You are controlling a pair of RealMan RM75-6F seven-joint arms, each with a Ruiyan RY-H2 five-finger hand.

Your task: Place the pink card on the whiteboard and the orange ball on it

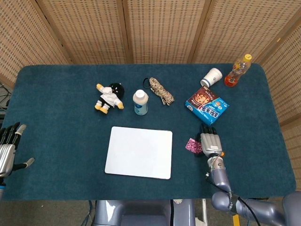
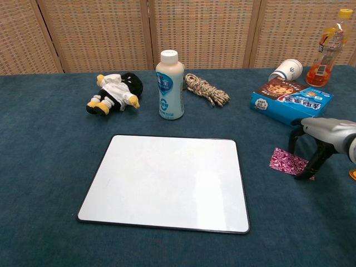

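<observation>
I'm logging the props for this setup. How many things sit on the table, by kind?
Bottles: 2, milk bottle and orange drink bottle
Paper cup: 1
Snack box: 1
Rope bundle: 1
Plush toy: 1
Whiteboard: 1
Pink card: 1
Orange ball: 1
Total: 9

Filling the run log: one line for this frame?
phase: reaching for card | right hand: fingers arched over pink card, card flat on table | whiteboard: bare | left hand: idle, open
</observation>
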